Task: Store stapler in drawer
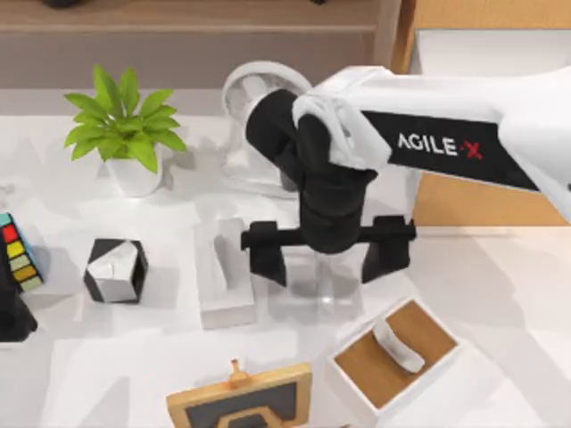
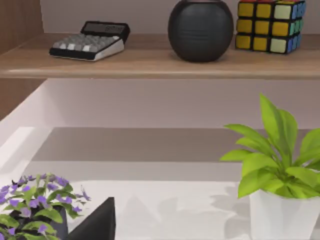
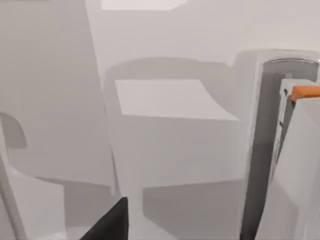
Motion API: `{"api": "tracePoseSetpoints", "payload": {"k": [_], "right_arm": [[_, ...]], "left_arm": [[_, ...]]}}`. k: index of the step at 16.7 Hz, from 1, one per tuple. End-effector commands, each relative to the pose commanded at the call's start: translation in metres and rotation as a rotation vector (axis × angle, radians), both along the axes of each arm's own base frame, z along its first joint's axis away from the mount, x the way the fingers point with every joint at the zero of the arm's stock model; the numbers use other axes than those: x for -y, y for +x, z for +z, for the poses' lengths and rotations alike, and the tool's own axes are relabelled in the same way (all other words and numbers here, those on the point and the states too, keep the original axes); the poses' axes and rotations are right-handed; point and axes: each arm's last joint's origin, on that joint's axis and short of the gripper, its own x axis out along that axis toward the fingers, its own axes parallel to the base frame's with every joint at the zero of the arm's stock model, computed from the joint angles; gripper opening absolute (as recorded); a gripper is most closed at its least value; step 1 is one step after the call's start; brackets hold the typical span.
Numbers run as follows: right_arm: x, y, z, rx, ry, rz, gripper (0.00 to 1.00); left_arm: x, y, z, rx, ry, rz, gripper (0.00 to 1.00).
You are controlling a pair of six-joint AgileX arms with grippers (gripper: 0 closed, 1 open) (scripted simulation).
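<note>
The stapler [image 1: 326, 287], slim and glassy-pale, lies on the white table in the middle of the top view. My right gripper [image 1: 326, 270] hangs directly over it, open wide, with one black finger [image 1: 266, 259] on each side of it. The arm hides the stapler's far end. The drawer [image 1: 451, 201] is at the back right, showing light-brown wood and a white inside [image 1: 486, 49], and my right arm crosses over it. My left arm [image 1: 12, 314] is parked at the far left edge.
A white tissue box [image 1: 223, 272] lies just left of the right gripper. A small square tray [image 1: 357, 374] holding a curved white piece [image 1: 399, 346] sits front right. A potted plant [image 1: 125, 134], a round fan [image 1: 254, 116], a black-white cube [image 1: 116, 269] and a framed board [image 1: 241, 406] stand around.
</note>
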Motion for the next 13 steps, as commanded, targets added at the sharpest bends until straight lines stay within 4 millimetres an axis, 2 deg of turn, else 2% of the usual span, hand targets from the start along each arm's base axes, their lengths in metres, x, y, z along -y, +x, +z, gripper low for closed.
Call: {"api": "tracePoseSetpoints", "payload": {"k": [10,13], "right_arm": [[0.0000,0.0000,0.0000,0.000,0.000,0.000,0.02],[0.0000,0.0000,0.0000,0.000,0.000,0.000,0.00]], "left_arm": [[0.0000,0.0000,0.0000,0.000,0.000,0.000,1.00],[0.0000,0.0000,0.0000,0.000,0.000,0.000,1.00]]}}
